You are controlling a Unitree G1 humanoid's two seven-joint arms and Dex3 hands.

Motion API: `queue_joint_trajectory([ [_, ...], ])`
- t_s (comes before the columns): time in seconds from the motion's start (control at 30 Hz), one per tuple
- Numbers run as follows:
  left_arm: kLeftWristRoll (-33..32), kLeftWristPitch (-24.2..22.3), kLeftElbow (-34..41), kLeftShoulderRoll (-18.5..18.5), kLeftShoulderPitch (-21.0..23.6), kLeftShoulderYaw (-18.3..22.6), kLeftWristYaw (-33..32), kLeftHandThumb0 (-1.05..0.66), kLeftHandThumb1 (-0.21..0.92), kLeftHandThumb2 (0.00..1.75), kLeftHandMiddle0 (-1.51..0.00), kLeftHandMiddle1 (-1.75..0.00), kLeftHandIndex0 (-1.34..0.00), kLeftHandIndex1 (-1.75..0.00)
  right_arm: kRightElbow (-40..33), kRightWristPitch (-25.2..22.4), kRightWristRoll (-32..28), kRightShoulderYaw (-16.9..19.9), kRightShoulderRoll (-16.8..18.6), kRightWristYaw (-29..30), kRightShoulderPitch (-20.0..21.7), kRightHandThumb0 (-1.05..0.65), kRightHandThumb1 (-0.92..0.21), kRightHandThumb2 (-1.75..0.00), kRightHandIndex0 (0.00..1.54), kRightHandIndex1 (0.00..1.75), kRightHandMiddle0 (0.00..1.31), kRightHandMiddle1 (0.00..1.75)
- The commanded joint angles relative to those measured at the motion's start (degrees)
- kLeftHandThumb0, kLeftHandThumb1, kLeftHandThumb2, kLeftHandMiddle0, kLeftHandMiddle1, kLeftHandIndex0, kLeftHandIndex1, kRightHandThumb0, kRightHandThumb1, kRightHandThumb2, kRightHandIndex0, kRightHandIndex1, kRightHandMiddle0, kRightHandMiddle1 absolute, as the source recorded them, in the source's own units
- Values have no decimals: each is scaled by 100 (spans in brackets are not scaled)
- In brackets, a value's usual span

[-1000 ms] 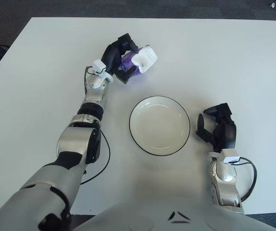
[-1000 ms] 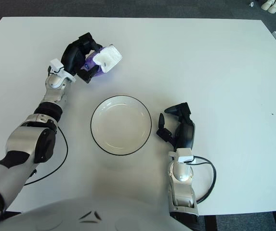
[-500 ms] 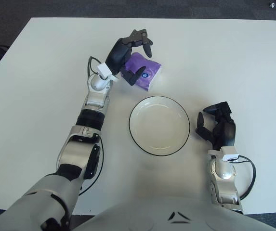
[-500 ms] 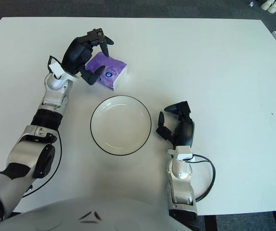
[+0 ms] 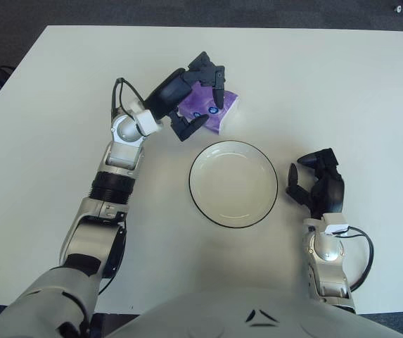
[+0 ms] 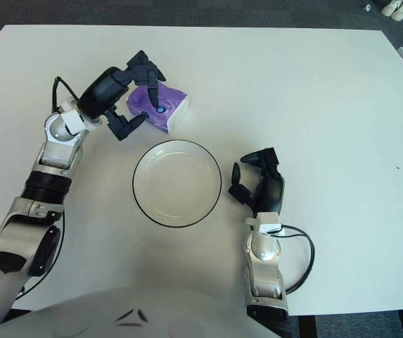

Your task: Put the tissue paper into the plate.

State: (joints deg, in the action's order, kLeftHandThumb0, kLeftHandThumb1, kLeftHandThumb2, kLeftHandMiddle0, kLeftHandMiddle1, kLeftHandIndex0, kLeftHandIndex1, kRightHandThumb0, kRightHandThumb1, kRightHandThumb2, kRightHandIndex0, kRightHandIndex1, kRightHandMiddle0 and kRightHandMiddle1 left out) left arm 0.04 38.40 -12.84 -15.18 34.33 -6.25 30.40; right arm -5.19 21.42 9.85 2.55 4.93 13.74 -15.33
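The purple tissue pack (image 5: 215,111) lies on the white table just beyond the plate's far-left rim. My left hand (image 5: 202,100) reaches over it from the left. Its two upper fingers (image 5: 217,76) arch over the pack's top, and the thumb lies along its near edge. The fingers are spread around the pack, not clamped on it. The white plate with a dark rim (image 5: 196,201) sits at the table's middle with nothing in it. My right hand (image 5: 318,190) shows to the right of the plate, fingers loosely curled and holding nothing.
A black cable (image 5: 122,90) loops off my left wrist. The table's far edge (image 5: 257,28) runs along the top, with dark floor beyond it. Bare tabletop (image 5: 342,91) lies on the right.
One second ago my left hand held the pack raised. It then let the pack down onto the table and opened. Now the wrist has swung left and the hand has risen a little.
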Motion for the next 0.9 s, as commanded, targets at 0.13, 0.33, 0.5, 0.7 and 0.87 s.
queue_joint_trajectory([
  [0.13,-934,-236,694,-89,-248,-322,688,0,-11,175,-97,-161,-71,-175,336,-361,-26,3,11,-29,-268,-42,-54,-105,49,156,44,175],
  [0.33,-1223,-340,935,-130,-292,-383,960,0,-11,175,-97,-160,-71,-175,341,-330,-32,-4,8,-39,-271,-42,-52,-107,49,158,45,175],
  [0.5,-1131,-214,794,-297,-303,-251,1049,0,-11,175,-97,-159,-71,-175,375,-287,-78,-7,-9,-82,-261,-43,-50,-110,50,159,47,175],
  [0.7,143,253,262,-440,93,48,360,0,-11,174,-97,-160,-71,-175,408,-301,-71,6,-24,-82,-245,-42,-51,-108,50,156,45,175],
  [0.87,1222,393,-366,-630,445,144,-355,0,-10,175,-95,-167,-71,-171,422,-332,-58,13,-27,-74,-238,-42,-53,-106,49,155,44,175],
])
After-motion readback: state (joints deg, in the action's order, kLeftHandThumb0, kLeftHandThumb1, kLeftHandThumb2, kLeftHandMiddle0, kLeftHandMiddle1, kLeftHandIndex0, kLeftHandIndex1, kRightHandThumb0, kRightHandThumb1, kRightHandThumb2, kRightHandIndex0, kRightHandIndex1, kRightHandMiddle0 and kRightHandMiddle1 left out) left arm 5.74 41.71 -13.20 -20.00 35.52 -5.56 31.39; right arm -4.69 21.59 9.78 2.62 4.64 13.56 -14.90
